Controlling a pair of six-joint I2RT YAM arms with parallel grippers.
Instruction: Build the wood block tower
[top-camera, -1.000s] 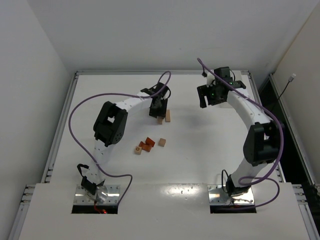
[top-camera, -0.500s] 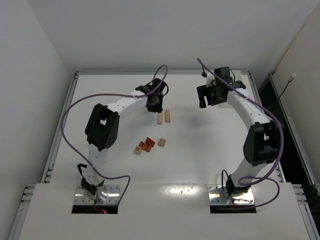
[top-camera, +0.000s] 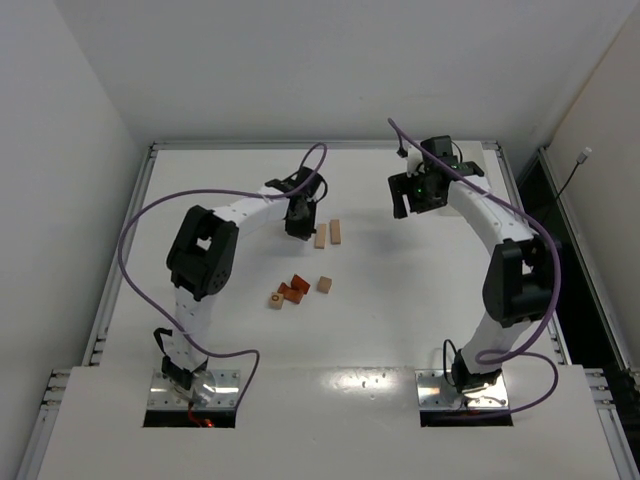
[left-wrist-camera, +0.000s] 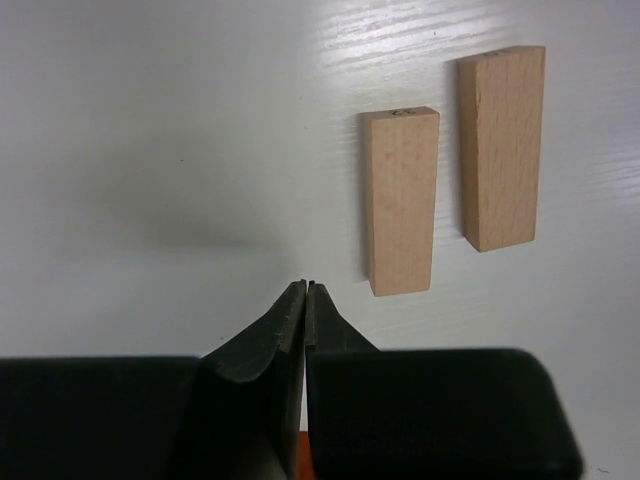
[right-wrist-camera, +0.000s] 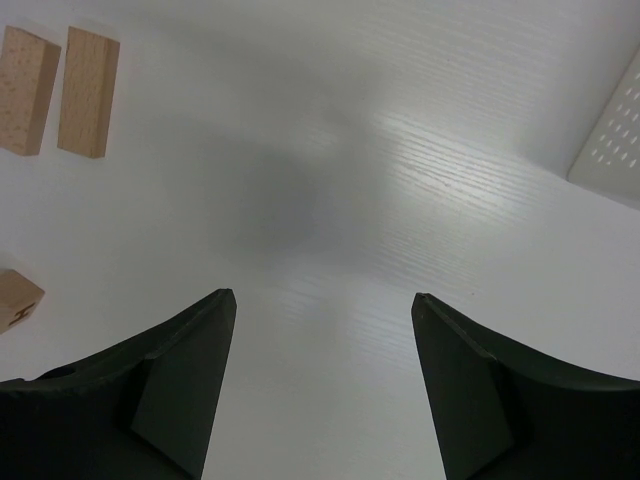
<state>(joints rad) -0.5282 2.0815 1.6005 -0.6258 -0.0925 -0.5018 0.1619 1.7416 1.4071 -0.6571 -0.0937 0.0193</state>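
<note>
At table (top-camera: 420, 300) centre lay 2 pale tan wooden bars (left-wrist-camera: 400, 200), side by side, apart | nearer sat 2 pale wooden cubes (top-camera: 324, 285), 2 reddish-orange wooden blocks (top-camera: 296, 288) | left gripper (left-wrist-camera: 305, 290) was closed on nothing beside bars | right gripper (right-wrist-camera: 320, 300) stood spread, empty

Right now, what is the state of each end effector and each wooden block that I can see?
Left end effector: shut, empty.
Right end effector: open, empty.
Pale tan wooden bar nearest the left end effector: lying flat.
Second pale tan wooden bar: flat beside it, not touching.
Reddish-orange wooden blocks: loose, unstacked.
Pale tan wooden cube: loose, unstacked.
Ring-marked pale wooden cube: loose, unstacked.
</note>
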